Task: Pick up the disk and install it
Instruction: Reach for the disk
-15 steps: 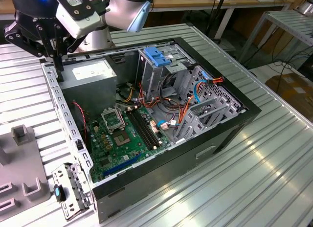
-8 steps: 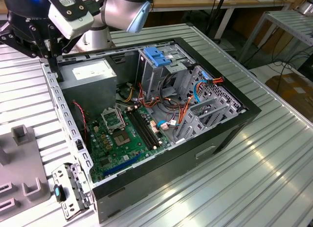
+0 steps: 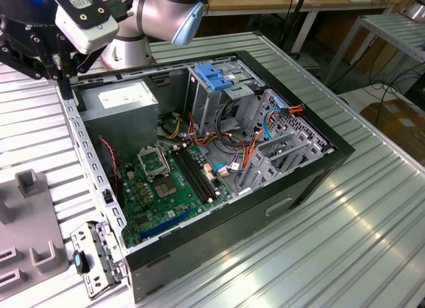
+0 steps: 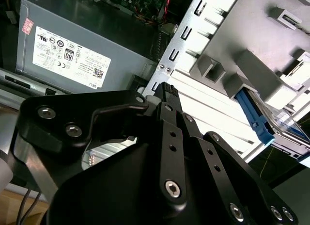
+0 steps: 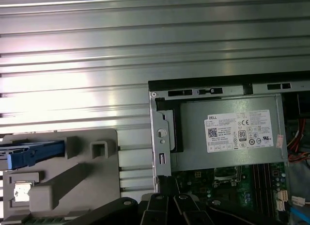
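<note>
We find one big white sticker [image 4: 68, 57] on the flat face of the grey power supply box [image 4: 128, 60]. The same sticker [image 5: 242, 132] faces us in the first wrist view too. It carries a maker's logo, rows of fine print, a square scan code, a numbered badge & several round approval marks, most too small for us to read. A small pink sticker [image 4: 27, 26] w/ tiny print sits at one corner of that box, just beside the white one.
</note>
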Robot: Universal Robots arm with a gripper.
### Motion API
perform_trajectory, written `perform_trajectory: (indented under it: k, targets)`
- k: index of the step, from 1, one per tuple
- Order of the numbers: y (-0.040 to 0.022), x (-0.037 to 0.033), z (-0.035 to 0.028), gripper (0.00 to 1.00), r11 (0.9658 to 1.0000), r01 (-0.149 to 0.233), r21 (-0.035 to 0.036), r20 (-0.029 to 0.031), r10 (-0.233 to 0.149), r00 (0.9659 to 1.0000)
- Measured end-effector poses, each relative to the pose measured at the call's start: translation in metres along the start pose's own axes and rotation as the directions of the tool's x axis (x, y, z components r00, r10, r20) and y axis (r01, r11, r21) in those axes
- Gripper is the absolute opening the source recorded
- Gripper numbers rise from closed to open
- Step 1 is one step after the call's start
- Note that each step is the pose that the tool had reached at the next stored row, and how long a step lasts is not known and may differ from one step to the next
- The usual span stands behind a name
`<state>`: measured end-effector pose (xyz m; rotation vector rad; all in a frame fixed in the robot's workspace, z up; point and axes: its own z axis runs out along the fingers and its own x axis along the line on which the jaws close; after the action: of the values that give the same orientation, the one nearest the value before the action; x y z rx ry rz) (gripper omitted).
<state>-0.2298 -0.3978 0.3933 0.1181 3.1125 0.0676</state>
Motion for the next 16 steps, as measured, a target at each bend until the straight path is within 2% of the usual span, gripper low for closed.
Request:
perform_trajectory:
  k: [16]
  targets:
    - [-0.0011, 0.0183, -0.0005, 0.11, 1.0, 0.0, 0.0, 0.0, 0.0, 1.0]
